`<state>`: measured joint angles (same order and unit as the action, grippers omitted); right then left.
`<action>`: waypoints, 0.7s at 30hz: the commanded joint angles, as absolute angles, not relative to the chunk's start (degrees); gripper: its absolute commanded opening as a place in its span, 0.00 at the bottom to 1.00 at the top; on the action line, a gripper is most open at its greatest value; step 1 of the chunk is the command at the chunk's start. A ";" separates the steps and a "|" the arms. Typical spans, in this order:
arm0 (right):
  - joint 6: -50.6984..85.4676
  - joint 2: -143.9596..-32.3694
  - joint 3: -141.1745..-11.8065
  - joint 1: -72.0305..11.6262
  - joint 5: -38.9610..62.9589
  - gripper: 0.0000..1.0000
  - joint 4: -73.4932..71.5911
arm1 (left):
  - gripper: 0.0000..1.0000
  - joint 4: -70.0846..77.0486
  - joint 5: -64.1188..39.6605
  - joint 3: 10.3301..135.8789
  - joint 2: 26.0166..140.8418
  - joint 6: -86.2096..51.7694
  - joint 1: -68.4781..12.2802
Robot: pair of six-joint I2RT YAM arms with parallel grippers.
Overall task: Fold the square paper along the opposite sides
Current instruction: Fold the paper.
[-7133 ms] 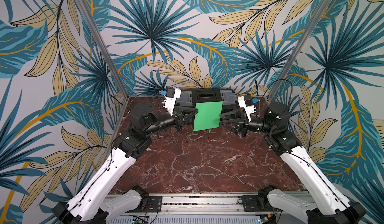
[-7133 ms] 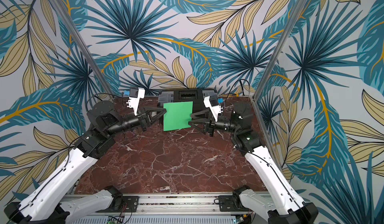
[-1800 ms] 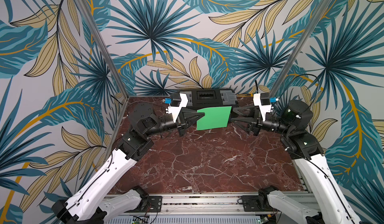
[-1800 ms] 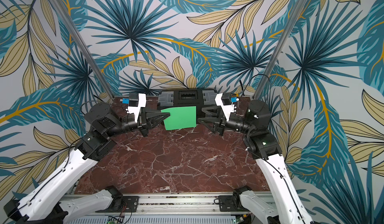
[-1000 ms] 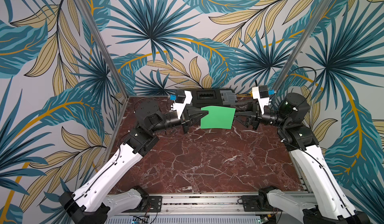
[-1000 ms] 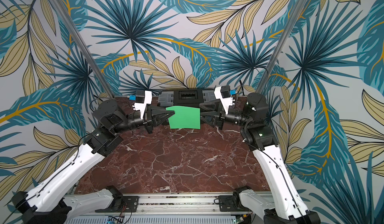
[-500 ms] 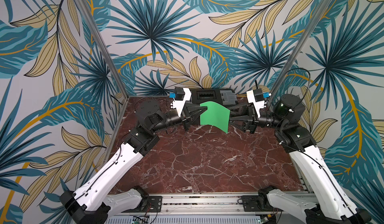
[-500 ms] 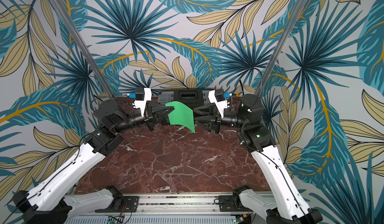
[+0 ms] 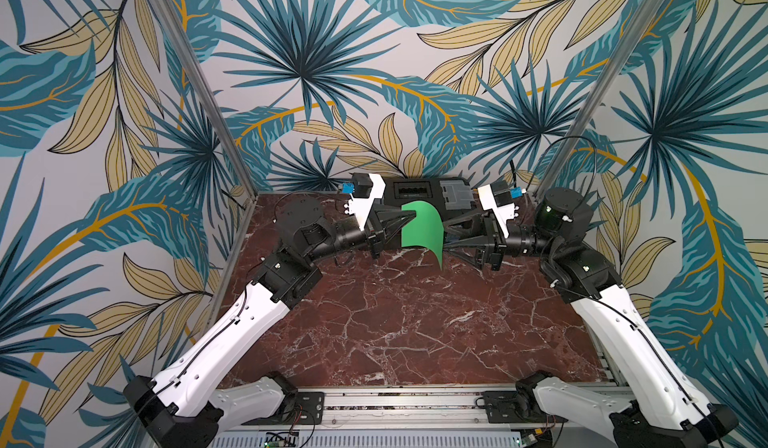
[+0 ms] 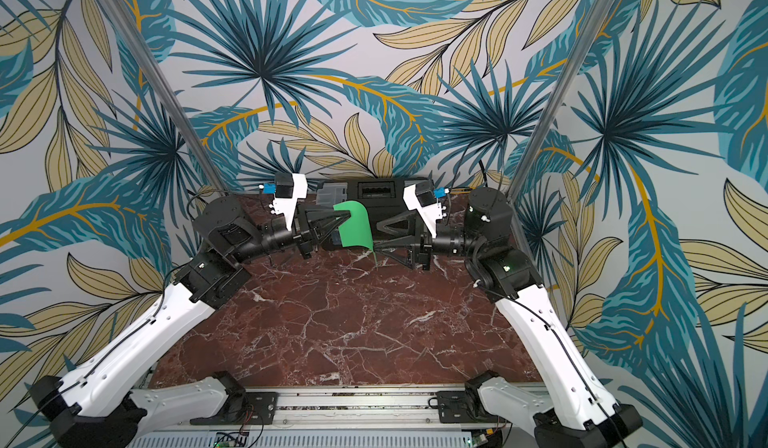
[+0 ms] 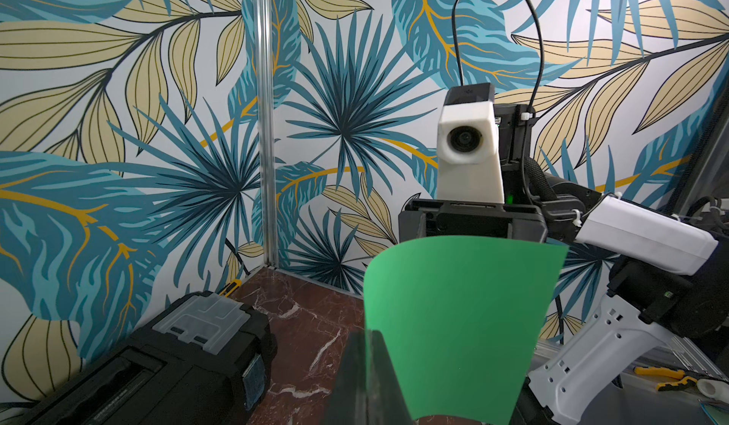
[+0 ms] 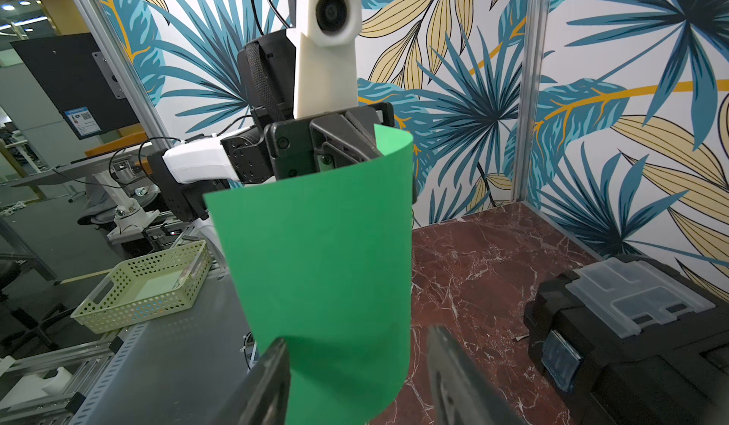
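Note:
The square paper (image 9: 419,230) (image 10: 353,227) is bright green and hangs in the air in front of the back wall, bent into an arch. My left gripper (image 9: 409,216) (image 10: 347,216) (image 11: 367,336) is shut on one side edge of the paper (image 11: 453,324). My right gripper (image 9: 448,240) (image 10: 376,240) (image 12: 357,336) faces it from the other side and stands open. The paper's curled free side (image 12: 323,265) lies just in front of its fingertips. No crease shows.
A black toolbox (image 9: 428,190) (image 10: 376,190) (image 11: 157,364) (image 12: 631,324) stands against the back wall, just behind the paper. The red marble table (image 9: 395,321) lies below. A pale perforated basket (image 12: 146,285) sits off the table beyond the left arm.
The two grippers have come closer together. The paper, nearly flat a second ago, now bows upward with its right side curling down. The right jaws have widened slightly.

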<state>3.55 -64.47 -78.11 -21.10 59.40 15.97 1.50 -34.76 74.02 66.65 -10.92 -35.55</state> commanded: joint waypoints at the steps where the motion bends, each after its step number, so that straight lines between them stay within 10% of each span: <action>1: 2.42 -65.44 -79.69 -21.87 58.72 0.60 16.87 | 0.00 2.55 -35.17 76.38 66.64 -11.50 -35.55; 21: 1.09 -69.66 -82.57 -24.51 57.18 0.65 15.85 | 0.00 5.75 -37.28 74.10 68.11 -15.37 -35.60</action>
<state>1.87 -68.90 -81.36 -23.97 57.87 16.58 3.49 -35.86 74.02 67.81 -13.96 -35.55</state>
